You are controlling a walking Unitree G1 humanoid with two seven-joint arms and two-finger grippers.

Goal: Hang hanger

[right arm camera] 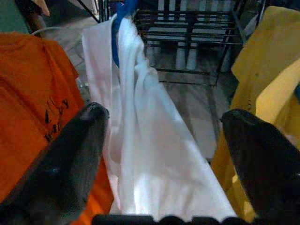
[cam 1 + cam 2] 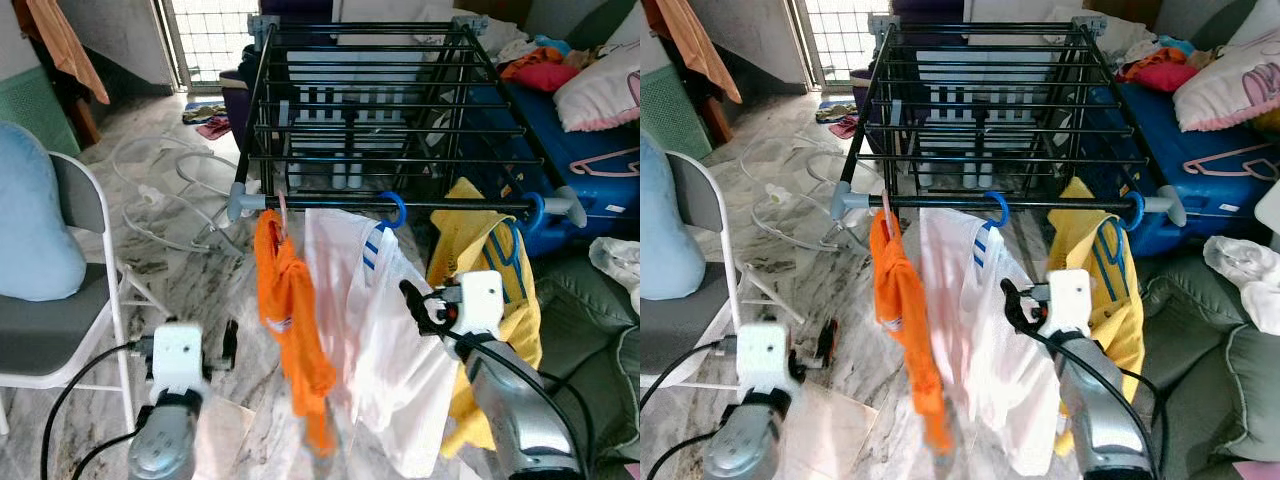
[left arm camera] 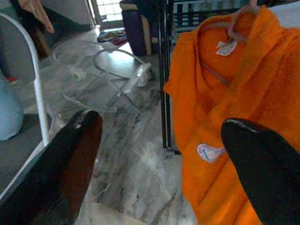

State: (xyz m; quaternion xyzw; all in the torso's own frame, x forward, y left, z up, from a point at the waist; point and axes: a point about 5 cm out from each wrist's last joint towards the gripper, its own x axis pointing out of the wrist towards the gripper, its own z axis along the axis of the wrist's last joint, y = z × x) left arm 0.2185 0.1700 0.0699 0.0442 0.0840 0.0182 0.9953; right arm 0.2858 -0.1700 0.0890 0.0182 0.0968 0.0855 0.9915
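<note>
I am looking down at a black drying rack (image 2: 400,110) standing on a marbled floor (image 2: 200,270). Three garments hang from its front rail: an orange shirt (image 2: 293,320) on a pinkish hanger (image 2: 283,212), a white shirt (image 2: 385,340) on a blue hanger (image 2: 393,208), and a yellow garment (image 2: 495,300) on another blue hook (image 2: 534,212). The white shirt's hanger, hooked over the rail between the other two, looks to me like the task's thing.

My right pincer (image 2: 418,308) sits spread open just in front of the white shirt, grasping nothing. My left pincer (image 3: 159,159) is also released and empty, low beside the orange shirt.

I judge the hanger light, stiff and fairly slick plastic, while the cloth on it is soft and will sway and drag. The best hold would be near the hook's neck, above the collar, since gripping cloth alone would let it slide.

The neighbouring shirts crowd both sides and could snag. A folding chair (image 2: 90,330) with a blue cushion (image 2: 30,220) stands on my left, white hoses (image 2: 170,200) lie on the floor, and a blue suitcase (image 2: 590,175) with a pink hanger (image 2: 605,160) sits at right
</note>
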